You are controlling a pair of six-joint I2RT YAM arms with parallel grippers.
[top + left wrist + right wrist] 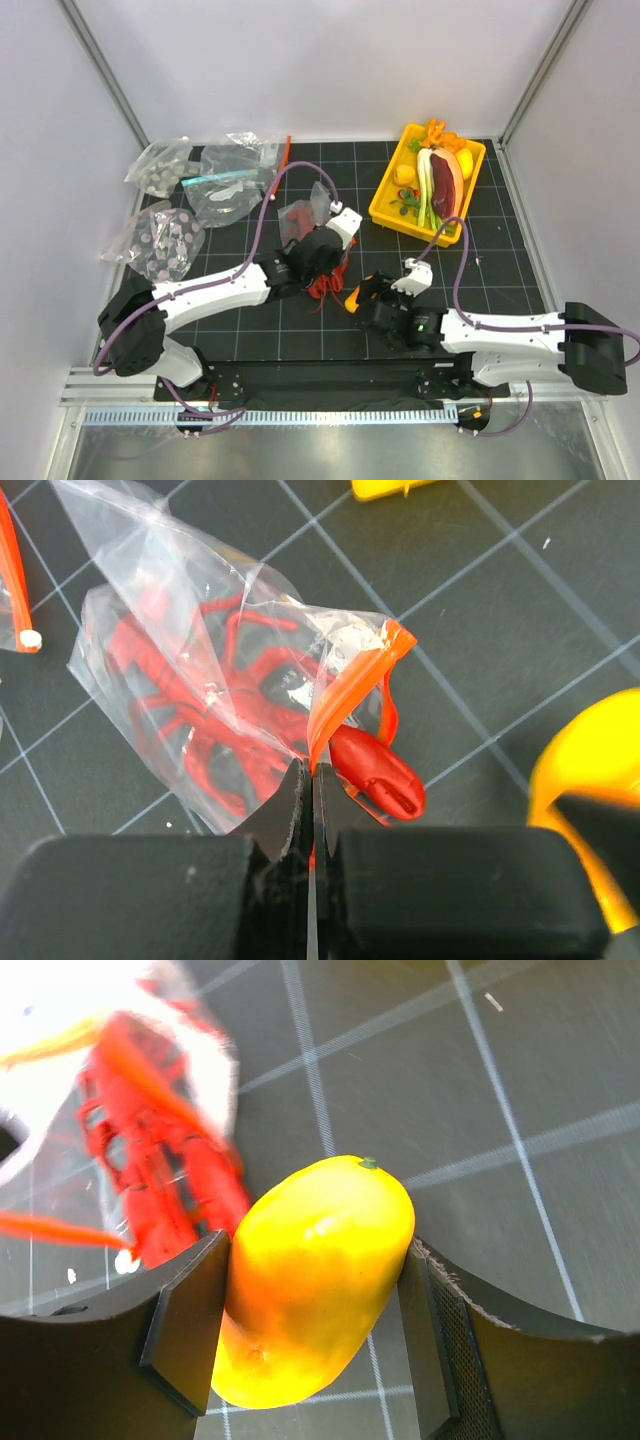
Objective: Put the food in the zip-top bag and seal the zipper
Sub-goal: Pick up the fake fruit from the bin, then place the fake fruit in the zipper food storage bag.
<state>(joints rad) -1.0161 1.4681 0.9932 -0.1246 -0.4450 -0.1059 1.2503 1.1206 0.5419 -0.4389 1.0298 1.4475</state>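
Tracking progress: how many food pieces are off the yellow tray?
2: the red lobster in the zip-top bag, a claw poking out, and a yellow fruit in the right gripper. Others may hide under the arms.

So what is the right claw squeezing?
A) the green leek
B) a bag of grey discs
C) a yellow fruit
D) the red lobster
C: the right wrist view shows the right claw with one finger pressed on each side of the yellow fruit, while the lobster lies mostly inside the zip-top bag next to it.
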